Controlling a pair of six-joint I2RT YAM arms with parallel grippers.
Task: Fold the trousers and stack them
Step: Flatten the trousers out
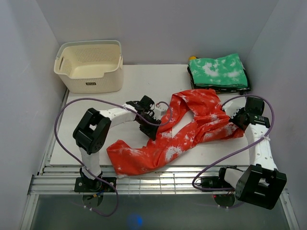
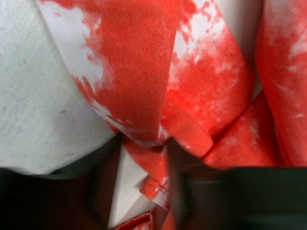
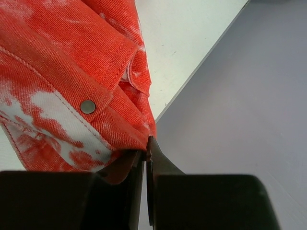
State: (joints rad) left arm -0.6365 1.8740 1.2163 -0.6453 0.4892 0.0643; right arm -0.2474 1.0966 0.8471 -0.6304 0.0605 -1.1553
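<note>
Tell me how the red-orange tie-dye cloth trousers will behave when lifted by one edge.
Probably floppy: the red-orange tie-dye cloth trousers lie crumpled on the white table, so unheld legs would likely sag and trail. Likely not slippery: the weave looks coarse, and the right gripper pinches a thick seamed edge. A push would probably bunch them rather than slide them.

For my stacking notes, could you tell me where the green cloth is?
Top view: the green cloth lies folded on the table, far right corner, beyond the trousers.
</note>
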